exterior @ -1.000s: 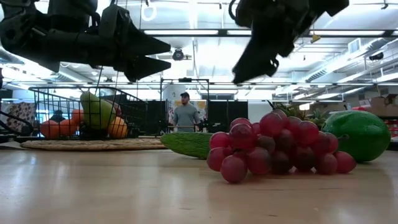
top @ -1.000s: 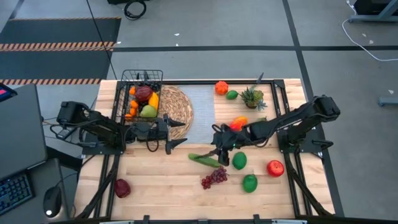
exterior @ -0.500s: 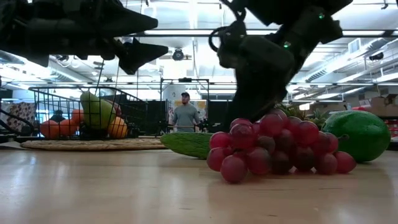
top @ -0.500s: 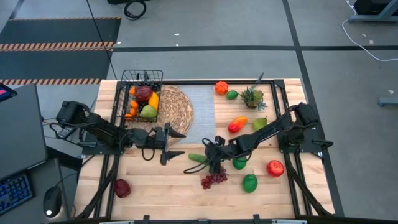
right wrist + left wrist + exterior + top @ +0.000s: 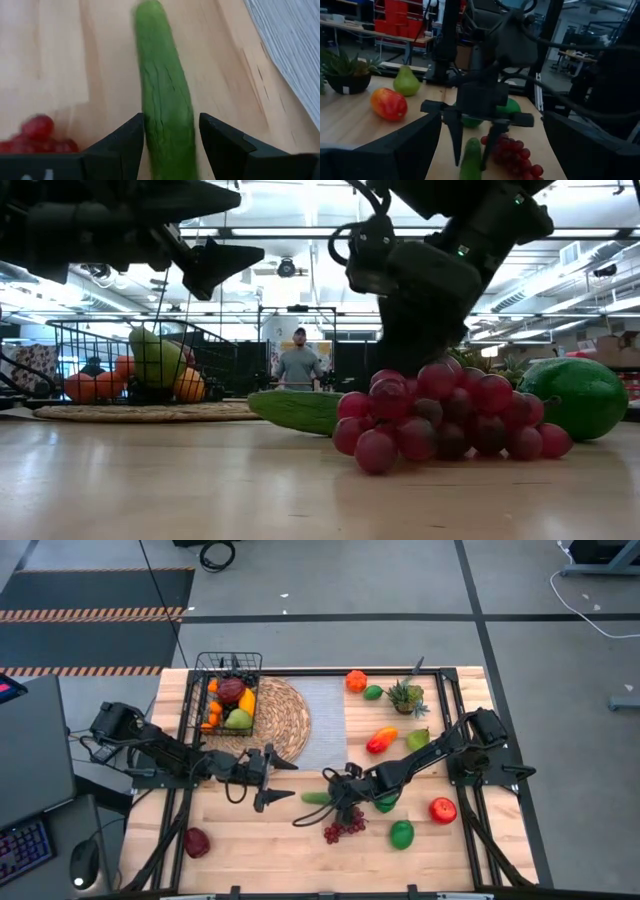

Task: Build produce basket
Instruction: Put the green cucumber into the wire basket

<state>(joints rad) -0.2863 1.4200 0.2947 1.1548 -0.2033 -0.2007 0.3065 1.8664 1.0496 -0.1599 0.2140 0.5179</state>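
Nearest you on the pale wooden table (image 5: 260, 840) lie a dark red apple (image 5: 196, 841) at the left front, a bunch of dark red grapes (image 5: 343, 828) near the middle and a round green lime (image 5: 401, 834) to its right, with a bright red apple (image 5: 442, 809) just beyond that lime. Your right gripper (image 5: 322, 806) is down at the long green cucumber (image 5: 318, 797), which lies on the table just behind the grapes; its two dark fingers (image 5: 121, 145) stand on either side of the cucumber, partly apart, and you cannot tell from these views whether they press it yet. A second green lime (image 5: 386, 802) sits beside that arm, partly under it. Your left gripper (image 5: 275, 780) hangs above the table just left of the cucumber, pointing toward the right arm, its fingers spread wide with nothing between them. Farther back, an orange-red mango (image 5: 381, 739) and a green pear (image 5: 417, 738) lie right of a grey cloth mat (image 5: 325, 710). The small black wire-mesh basket (image 5: 203, 682) stands at the far left, resting partly on the round woven straw mat (image 5: 285, 715), and already holds oranges, a dark red fruit and green and yellow pieces. At the far edge sit an orange (image 5: 356, 681), a small green lime (image 5: 373, 692) and the spiky green potted plant (image 5: 406, 697). Beyond the table, a person (image 5: 298, 365) stands in the room.
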